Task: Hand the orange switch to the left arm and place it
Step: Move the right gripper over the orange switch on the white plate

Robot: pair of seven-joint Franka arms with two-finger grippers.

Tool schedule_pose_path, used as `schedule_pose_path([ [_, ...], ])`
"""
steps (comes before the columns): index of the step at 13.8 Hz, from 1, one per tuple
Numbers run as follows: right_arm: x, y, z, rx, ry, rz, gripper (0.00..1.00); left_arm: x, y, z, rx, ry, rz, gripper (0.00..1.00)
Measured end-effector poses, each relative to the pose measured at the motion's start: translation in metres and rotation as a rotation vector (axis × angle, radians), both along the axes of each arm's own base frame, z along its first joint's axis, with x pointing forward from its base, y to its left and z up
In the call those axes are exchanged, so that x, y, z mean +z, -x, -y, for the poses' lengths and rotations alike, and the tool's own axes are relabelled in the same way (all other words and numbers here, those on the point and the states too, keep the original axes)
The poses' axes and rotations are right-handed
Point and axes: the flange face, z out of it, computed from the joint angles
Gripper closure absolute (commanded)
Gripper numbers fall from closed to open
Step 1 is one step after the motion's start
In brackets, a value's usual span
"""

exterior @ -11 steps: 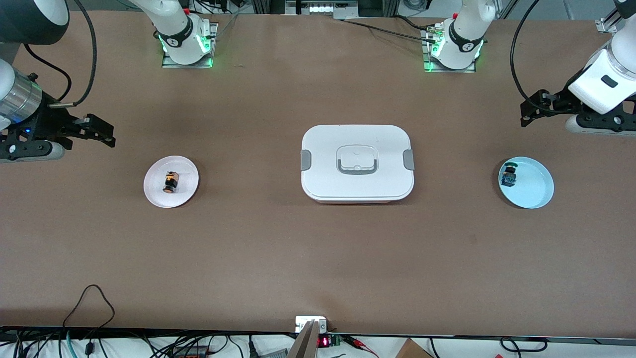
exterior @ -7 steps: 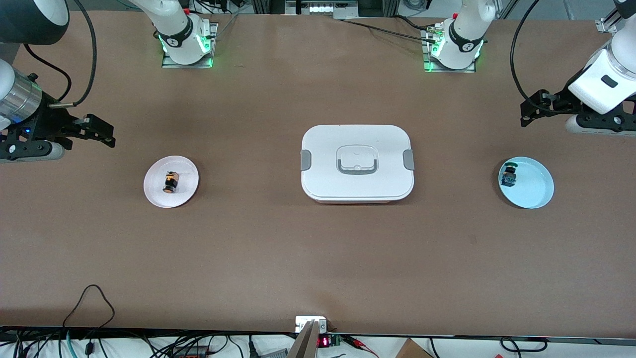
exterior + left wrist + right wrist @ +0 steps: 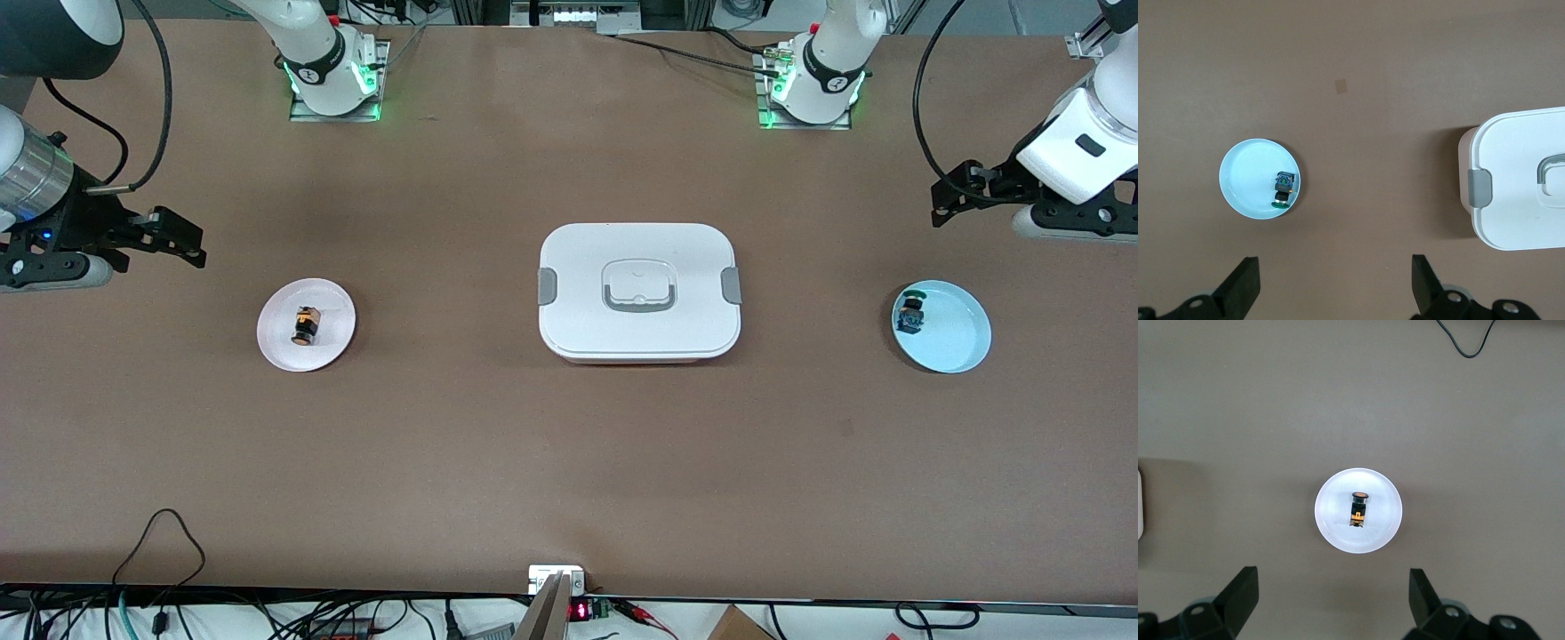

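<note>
the white lidded box [image 3: 639, 292] sits in the middle of the brown table [image 3: 569, 462], its lid on, with grey clips on its two short sides and a grey-outlined recessed handle in the lid. everything else is placed from it.

toward the right arm's end of the table from the box, well apart from it, lies a small round pink plate [image 3: 283, 348]. the orange switch [image 3: 305, 325] lies on its side on this plate, near the plate's middle, its orange cap on the end nearer the front camera. in the right wrist view the plate [image 3: 1333, 527] and the switch [image 3: 1359, 509] lie midway between the two black fingers [image 3: 1239, 597].

toward the left arm's end of the table from the box, also well apart, lies a small round blue plate [image 3: 956, 342]. a green-capped switch [image 3: 910, 312] lies on it at the edge of the plate closest to the box.

the right gripper [image 3: 182, 240] hangs over bare table at the right arm's end, apart from the pink plate; its fingers stand wide apart and hold nothing. the left gripper [image 3: 947, 203] hangs over bare table at the left arm's end, apart from the blue plate; the left wrist view shows its fingers [image 3: 1241, 287] wide apart and empty, with the blue plate [image 3: 1238, 190] and one clipped end of the box [image 3: 1518, 193] below.
</note>
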Motion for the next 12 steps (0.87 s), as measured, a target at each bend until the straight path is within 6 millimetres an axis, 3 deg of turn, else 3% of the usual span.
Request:
schedule_pose_path([
  [4, 0.000, 0.000, 0.001, 0.022, 0.003, 0.001, 0.00, 0.000, 0.000, 0.001, -0.001, 0.000, 0.000, 0.00],
  [8, -0.007, 0.005, 0.002, 0.402, 0.026, -0.056, 0.00, 0.000, 0.000, 0.001, -0.001, 0.000, 0.000, 0.00],
  [10, -0.021, 0.005, 0.003, 0.554, 0.019, -0.092, 0.00, 0.000, 0.000, 0.001, -0.002, 0.000, 0.000, 0.00],
  [12, -0.053, 0.005, 0.001, 0.631, 0.007, -0.134, 0.00, 0.000, 0.000, 0.002, -0.004, 0.000, 0.000, 0.00],
])
